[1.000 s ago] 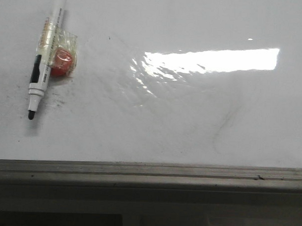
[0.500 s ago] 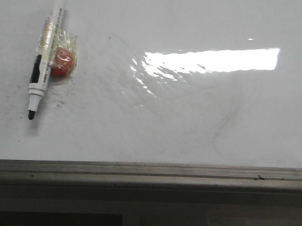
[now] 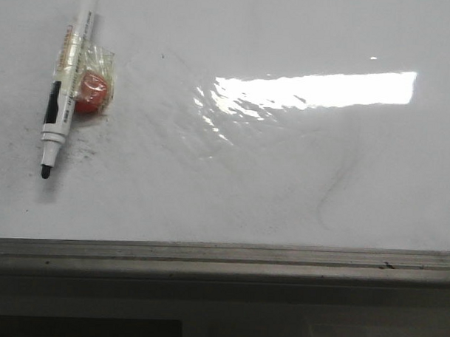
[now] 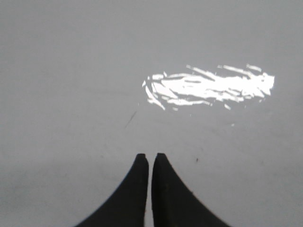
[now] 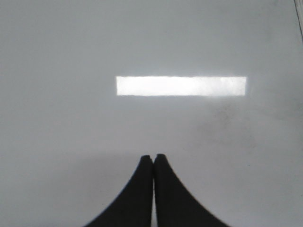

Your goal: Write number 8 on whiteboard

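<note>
- Whiteboard (image 3: 246, 191) lay flat under both arms; no 8 drawn on it yet, only a faint grey smudge (image 3: 335, 191) near its front-right.
- Left gripper (image 4: 150, 158) clenched, empty, above bare board; right gripper (image 5: 154, 158) same, tips together.
- Marker (image 3: 67, 82), uncapped, lay at far left w/ a red wrapped item (image 3: 91, 91) touching it; long axis ran front-to-back, tip toward the robot.
- Judged: left arm nearer; neither arm seen in front view.
</note>
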Robot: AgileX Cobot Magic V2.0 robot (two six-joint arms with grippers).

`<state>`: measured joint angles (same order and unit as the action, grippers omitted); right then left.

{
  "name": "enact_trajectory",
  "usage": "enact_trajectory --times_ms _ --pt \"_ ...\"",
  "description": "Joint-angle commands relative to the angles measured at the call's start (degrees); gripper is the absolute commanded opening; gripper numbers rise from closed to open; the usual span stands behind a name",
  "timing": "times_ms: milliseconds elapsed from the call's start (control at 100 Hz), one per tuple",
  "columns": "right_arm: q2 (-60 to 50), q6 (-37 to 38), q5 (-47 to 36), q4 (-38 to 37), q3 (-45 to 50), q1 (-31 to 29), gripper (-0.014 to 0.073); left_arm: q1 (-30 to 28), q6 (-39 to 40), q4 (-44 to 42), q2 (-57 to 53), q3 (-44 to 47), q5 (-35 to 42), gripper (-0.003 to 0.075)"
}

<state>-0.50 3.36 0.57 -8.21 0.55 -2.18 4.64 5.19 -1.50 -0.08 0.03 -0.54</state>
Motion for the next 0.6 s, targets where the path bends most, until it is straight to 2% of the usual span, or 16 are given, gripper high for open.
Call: enact_trajectory --times_ms 0,90,260,390,530,590 --pt "-1.31 0.19 -5.05 0.25 -0.69 -0.25 -0.0063 -0.19 0.32 -0.09 -1.74 0.87 6.45 -0.0021" --pt "-0.91 0.19 -0.57 0.71 -2.96 -0.25 -0.0063 -0.19 0.32 -0.09 -1.63 -0.39 5.72 -0.0021" --pt "3.89 0.19 11.06 9.83 -9.95 -0.25 -0.0063 -0.19 0.32 -0.09 2.04 -6.01 -1.43 -0.0021" --pt "10.0 0.19 18.2 10.5 -15.13 -0.25 -0.0063 -0.19 0.32 0.81 6.18 -9.76 -1.83 -0.002" --pt "14.98 0.19 20.22 10.5 -17.31 -0.25 -0.0063 -0.19 0.32 -0.7 9.97 -11.98 -0.44 -0.0017" --pt "16.12 0.19 19.94 10.5 -17.31 -0.25 -0.0063 -0.19 0.32 -0.56 11.67 -12.53 -0.56 0.002"
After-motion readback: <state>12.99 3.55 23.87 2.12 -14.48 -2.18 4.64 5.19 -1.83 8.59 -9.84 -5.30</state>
